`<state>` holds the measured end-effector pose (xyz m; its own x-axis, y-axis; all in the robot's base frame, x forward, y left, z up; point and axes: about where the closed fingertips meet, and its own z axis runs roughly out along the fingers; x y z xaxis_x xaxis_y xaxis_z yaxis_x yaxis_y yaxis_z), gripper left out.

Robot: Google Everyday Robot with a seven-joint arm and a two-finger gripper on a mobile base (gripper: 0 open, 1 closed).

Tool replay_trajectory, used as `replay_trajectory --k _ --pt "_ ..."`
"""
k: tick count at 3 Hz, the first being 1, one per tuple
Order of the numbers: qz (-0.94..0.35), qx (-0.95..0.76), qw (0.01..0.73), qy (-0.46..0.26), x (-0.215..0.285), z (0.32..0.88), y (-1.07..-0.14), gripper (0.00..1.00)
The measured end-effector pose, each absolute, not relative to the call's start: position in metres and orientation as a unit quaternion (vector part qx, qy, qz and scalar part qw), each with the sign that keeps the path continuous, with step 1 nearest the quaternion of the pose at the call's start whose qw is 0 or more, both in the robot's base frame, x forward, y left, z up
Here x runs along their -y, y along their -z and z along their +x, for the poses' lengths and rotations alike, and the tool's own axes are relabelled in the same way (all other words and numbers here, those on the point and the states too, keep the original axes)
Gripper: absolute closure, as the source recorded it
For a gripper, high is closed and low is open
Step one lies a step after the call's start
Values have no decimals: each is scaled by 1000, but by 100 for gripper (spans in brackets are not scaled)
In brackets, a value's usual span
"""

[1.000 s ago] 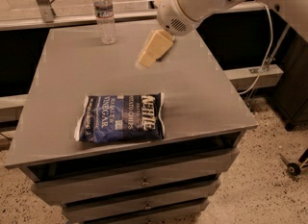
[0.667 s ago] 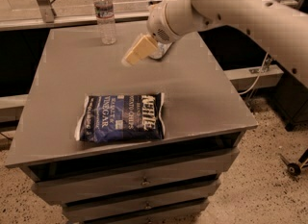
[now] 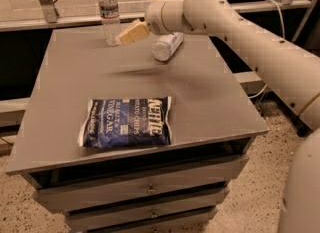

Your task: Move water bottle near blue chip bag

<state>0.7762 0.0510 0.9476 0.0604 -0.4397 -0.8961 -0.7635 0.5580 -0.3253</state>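
Currently water bottle (image 3: 109, 13) stands upright at the back left of the grey table (image 3: 65, 102), well apart from blue chip bag (image 3: 127, 123), which lies flat near the front edge. Gripper (image 3: 125, 36) hovers just right of the bottle's lower half; released or clenched, cannot tell. White-labelled bottle (image 3: 167, 46) lies on its side right of the gripper.

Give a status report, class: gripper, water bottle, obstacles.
Gripper beside water bottle, contact unclear. It stands upright at back; blue chip bag at front. White-labelled bottle lying under arm.
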Motion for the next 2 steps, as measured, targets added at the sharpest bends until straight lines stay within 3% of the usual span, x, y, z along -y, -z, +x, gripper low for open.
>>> replay_trajectory --k 2 --pt "-433 -660 589 -173 -94 846 -965 0"
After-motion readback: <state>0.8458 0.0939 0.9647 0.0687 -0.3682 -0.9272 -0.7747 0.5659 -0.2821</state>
